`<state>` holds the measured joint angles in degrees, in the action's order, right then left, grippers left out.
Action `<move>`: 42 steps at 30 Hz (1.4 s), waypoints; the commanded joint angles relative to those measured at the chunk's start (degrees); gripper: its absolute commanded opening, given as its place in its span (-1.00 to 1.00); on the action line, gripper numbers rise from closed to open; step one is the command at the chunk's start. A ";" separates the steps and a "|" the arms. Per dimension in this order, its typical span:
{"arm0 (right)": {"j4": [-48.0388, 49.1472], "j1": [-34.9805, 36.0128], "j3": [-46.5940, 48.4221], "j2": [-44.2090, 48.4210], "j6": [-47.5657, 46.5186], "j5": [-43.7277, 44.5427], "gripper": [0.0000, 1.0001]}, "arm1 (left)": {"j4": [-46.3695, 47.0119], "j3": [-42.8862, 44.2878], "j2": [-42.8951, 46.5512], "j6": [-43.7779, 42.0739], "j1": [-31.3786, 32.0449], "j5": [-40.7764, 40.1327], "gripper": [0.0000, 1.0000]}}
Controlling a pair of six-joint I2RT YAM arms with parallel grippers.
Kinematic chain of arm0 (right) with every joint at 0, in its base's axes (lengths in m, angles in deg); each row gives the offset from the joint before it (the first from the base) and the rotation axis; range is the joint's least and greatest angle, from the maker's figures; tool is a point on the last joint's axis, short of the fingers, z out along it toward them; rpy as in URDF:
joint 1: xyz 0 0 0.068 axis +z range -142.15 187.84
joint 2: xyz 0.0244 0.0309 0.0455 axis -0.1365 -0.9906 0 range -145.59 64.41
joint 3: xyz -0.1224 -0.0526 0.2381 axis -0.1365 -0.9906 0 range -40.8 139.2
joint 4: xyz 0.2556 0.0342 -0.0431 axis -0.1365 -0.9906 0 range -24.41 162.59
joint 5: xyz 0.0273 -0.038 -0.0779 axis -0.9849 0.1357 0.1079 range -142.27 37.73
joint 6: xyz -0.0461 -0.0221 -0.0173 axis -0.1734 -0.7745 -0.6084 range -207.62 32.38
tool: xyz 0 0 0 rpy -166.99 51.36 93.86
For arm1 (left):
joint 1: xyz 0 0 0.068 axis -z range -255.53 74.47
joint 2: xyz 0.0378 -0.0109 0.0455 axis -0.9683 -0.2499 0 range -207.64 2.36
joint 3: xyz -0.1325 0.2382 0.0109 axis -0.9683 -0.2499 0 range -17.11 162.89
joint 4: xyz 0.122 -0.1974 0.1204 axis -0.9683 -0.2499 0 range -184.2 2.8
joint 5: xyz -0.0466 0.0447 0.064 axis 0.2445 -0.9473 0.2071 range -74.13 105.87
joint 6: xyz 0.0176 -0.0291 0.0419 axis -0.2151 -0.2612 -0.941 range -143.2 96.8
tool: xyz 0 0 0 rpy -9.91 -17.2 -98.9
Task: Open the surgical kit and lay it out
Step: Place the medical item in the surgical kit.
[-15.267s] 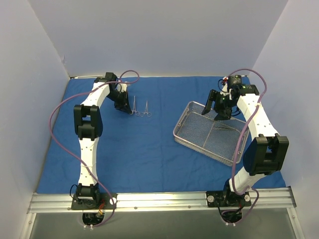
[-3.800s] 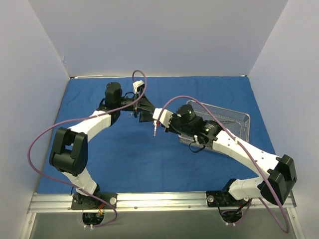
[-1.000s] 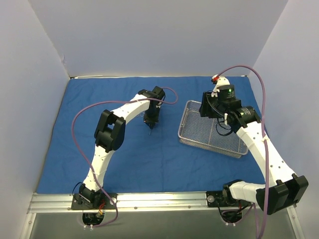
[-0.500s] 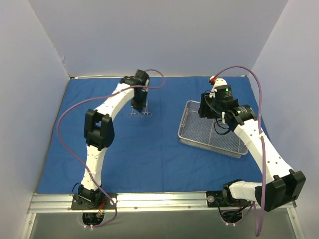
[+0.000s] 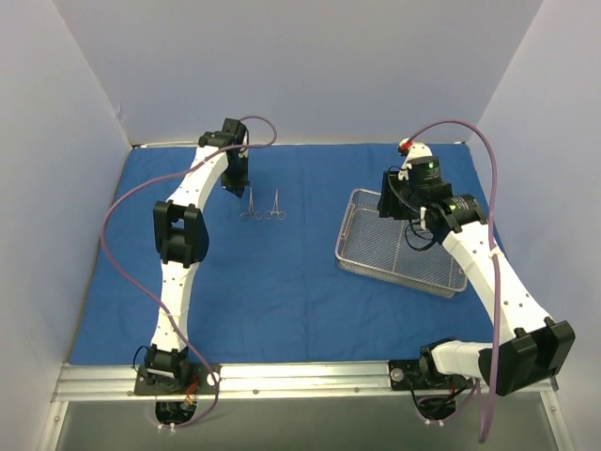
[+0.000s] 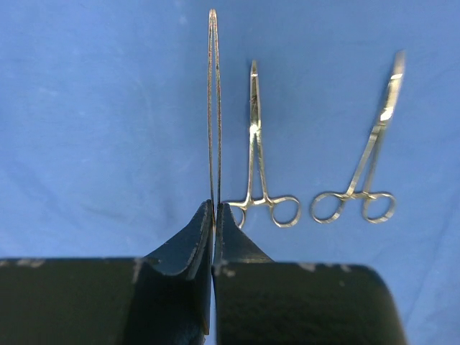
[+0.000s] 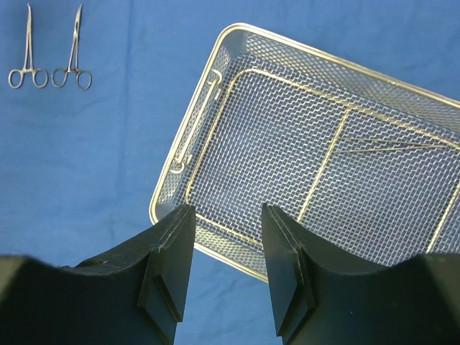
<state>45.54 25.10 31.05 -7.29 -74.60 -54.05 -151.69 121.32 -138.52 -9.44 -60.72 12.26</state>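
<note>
Flat blue cloth wrap (image 5: 282,291), pale walls (image 5: 310,75)

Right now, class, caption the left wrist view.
Left gripper pinches a thin metal tool beside two clamps on blue cloth.

held instrument (image 6: 213,108): seen edge-on; handle end hidden between left fingers (image 6: 188,248)
mesh tray (image 7: 287,144): right corner cut off by picture's edge; near rim partly behind right fingers (image 7: 172,251)
instrument in tray (image 7: 388,147): too thin to tell its type
</note>
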 commanded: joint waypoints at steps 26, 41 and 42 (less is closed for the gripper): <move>-1.78 -3.46 4.43 -3.44 -1.77 0.46 -0.17 | 2.09 -3.61 -2.65 2.76 -2.85 1.60 -0.95; -1.78 -3.81 4.26 -2.57 -0.45 -0.33 -0.17 | 3.05 -5.80 -2.47 3.12 -4.00 1.95 -0.39; -1.61 -3.90 4.26 -2.48 -0.45 -0.33 -0.17 | 3.05 -6.06 -2.21 3.12 -4.00 2.03 -0.32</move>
<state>44.49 21.69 33.35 -10.59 -75.61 -54.18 -150.14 115.75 -142.30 -6.64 -64.35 13.83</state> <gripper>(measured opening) 0.415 0.322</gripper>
